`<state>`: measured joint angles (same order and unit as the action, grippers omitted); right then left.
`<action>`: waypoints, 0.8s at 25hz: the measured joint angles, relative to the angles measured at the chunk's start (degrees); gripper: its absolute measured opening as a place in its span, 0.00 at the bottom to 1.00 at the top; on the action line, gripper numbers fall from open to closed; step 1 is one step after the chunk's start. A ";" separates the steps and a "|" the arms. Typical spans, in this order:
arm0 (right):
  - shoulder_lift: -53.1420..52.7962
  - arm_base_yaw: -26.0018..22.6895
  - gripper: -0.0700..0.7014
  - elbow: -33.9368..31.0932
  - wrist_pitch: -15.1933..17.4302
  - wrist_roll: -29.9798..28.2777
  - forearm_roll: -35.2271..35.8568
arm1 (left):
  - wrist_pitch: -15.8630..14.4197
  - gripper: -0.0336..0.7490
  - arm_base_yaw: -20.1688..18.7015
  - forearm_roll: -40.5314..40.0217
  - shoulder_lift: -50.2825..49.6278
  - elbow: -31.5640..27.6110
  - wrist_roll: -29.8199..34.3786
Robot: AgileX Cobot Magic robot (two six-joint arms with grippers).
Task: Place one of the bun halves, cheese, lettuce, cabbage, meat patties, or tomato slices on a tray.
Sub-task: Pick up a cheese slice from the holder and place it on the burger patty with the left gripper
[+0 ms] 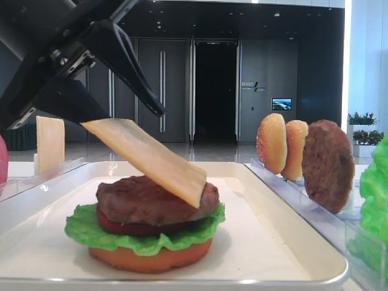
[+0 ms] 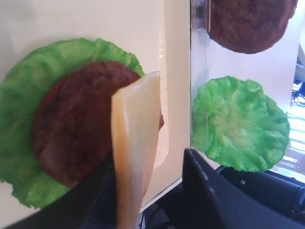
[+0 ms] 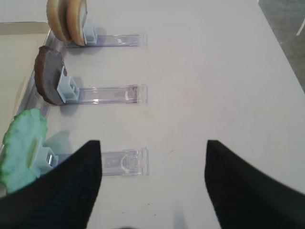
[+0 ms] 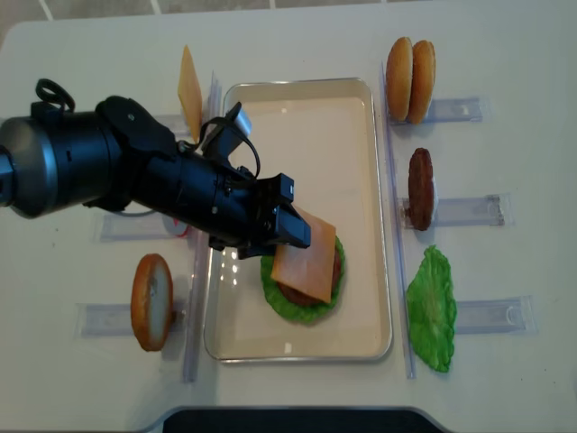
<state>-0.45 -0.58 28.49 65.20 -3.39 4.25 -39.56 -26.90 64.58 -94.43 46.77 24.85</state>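
1. The left gripper (image 4: 293,225) hung over the burger stack in the tray, its two black fingers parted around the upper end of a cheese slice (image 1: 148,159); whether they pinched it or merely flanked it I couldn't tell.
2. That cheese slanted downward, its lower edge resting on the meat patty (image 1: 136,200) of the stack.
3. Under the patty sat a dark red tomato slice (image 1: 118,227), then lettuce (image 1: 91,233), then a bun half (image 1: 151,257), all near the tray's front end.
4. The right gripper (image 3: 152,186) stood spread wide over bare desk, holding nothing.
5. Along the tray's right side, clear racks (image 3: 112,94) held two bun halves (image 4: 410,68), a patty (image 4: 420,189) and a lettuce leaf (image 4: 431,311).
6. On the left side stood another cheese slice (image 4: 189,90) and one bun half (image 4: 151,302).
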 joint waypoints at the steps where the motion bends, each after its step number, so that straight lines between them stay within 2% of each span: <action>1: 0.00 0.00 0.70 0.00 0.00 0.00 0.00 | 0.00 0.45 0.00 -0.37 0.00 0.00 -0.46; 13: 0.00 0.00 0.70 0.00 0.00 0.00 0.00 | 0.00 0.48 0.00 -2.05 0.00 0.00 -1.57; 20: 0.00 0.00 0.70 0.00 0.00 0.00 0.00 | 0.17 0.64 0.00 -3.26 0.00 0.00 -2.25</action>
<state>-0.45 -0.58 28.49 65.20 -3.39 4.25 -39.39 -26.90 61.32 -94.43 46.77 22.60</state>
